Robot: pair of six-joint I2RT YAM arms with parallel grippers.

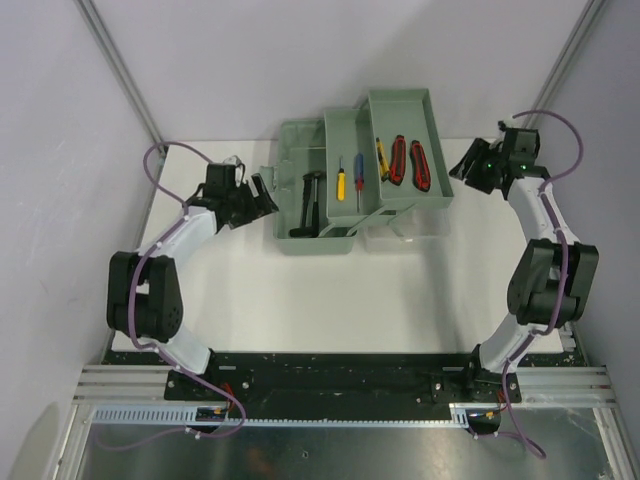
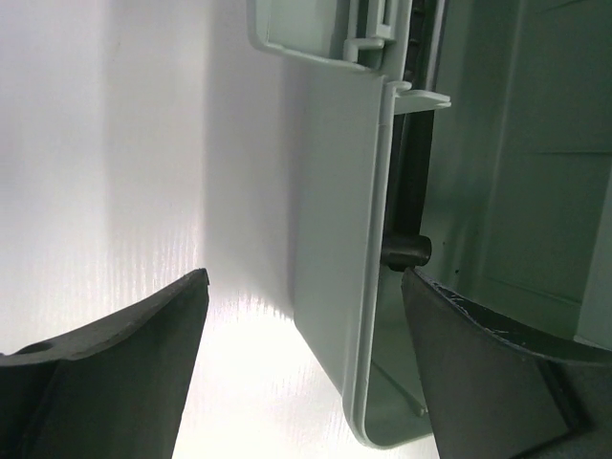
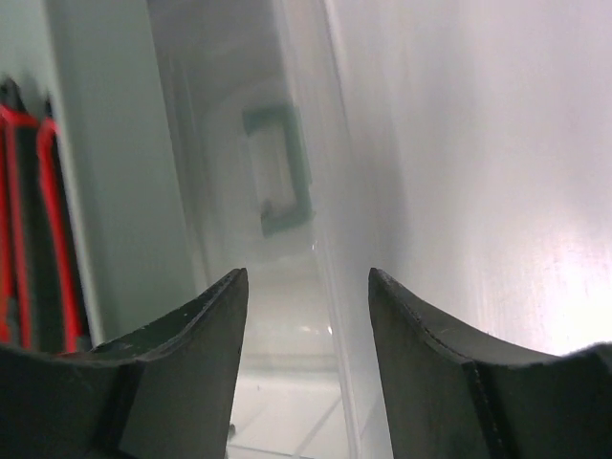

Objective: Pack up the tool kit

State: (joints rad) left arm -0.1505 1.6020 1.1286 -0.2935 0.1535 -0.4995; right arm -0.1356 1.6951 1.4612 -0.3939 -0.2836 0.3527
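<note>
Tool kit [image 1: 330,200] sits open at the table's 12 o'clock, tools in its trays. Left gripper [image 2: 304,277] at its 9 o'clock, jaws apart, box wall between them. Right gripper [image 3: 308,277] at 3 o'clock, jaws apart, gripping nothing, clear lid [image 3: 287,191] in front of them.

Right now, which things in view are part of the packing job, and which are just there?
Job: tool box, hammer, yellow screwdriver, blue screwdriver, yellow knife, red-black tools, left pincer, right pincer.
Just there: purple cables, table.
</note>
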